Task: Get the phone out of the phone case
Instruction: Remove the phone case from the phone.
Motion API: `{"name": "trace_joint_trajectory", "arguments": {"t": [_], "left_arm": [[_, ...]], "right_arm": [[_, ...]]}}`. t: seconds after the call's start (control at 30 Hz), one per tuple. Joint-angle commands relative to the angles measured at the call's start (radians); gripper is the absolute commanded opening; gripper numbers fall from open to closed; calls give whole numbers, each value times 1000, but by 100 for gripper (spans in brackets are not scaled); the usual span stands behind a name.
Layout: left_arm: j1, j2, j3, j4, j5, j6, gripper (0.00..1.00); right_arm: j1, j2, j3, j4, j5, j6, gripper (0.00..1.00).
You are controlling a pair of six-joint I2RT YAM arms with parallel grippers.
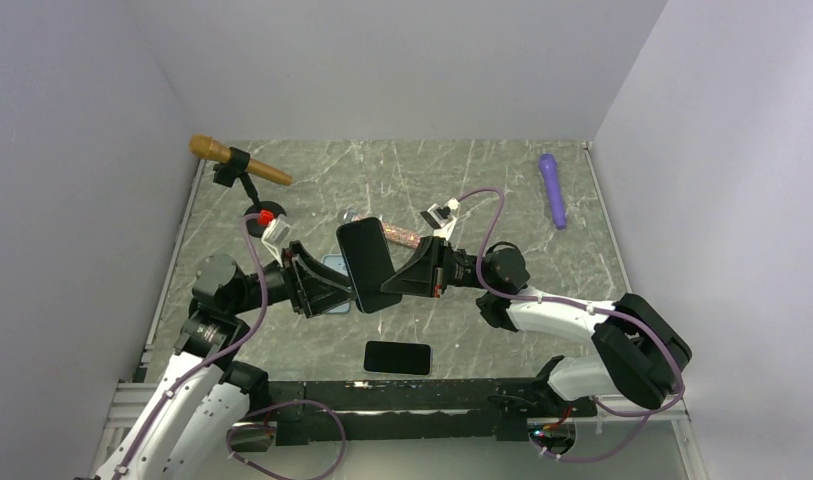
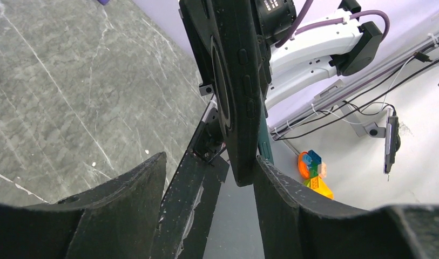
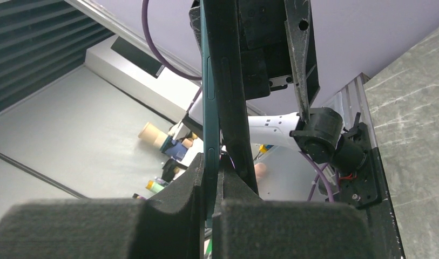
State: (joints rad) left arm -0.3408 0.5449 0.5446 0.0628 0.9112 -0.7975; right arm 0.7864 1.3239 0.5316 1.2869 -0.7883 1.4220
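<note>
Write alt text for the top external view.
In mid-air, the right pincer grips a black-cased phone while the left pincer stands open around its other side. Another dark phone lies flat near the front; a gold microphone and purple stick sit at the back.

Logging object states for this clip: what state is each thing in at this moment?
right gripper: shut on teal phone
left gripper: open, astride phone case
phone case: midair, roughly flat
teal phone: not yet out of case, edge clamped
spare phone: lying flat, screen dark
</note>
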Motion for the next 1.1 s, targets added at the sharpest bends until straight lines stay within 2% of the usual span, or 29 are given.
{"name": "trace_joint_trajectory", "arguments": {"t": [0.0,0.1,0.2,0.47,0.63,0.77,0.93,1.07], "left_arm": [[5,40,22,-24,-41,34,65],[3,54,26,14,-48,3,75],[-3,70,42,18,-61,-5,77],[-18,95,77,-30,-119,21,66],[-19,104,87,-60,-141,45,49],[-18,114,118,-184,-175,113,34],[-18,145,179,-404,-298,238,6],[-18,157,193,-503,-396,293,0]], "right_arm": [[12,-18,20,146,24,9,0],[17,-14,24,135,26,-3,0],[25,-4,30,124,29,-13,0],[36,24,30,130,30,-13,0],[37,29,30,130,29,-11,0],[35,20,27,108,26,-25,0],[23,-24,19,30,28,-69,0],[1,-95,3,-85,40,-133,0]]}}
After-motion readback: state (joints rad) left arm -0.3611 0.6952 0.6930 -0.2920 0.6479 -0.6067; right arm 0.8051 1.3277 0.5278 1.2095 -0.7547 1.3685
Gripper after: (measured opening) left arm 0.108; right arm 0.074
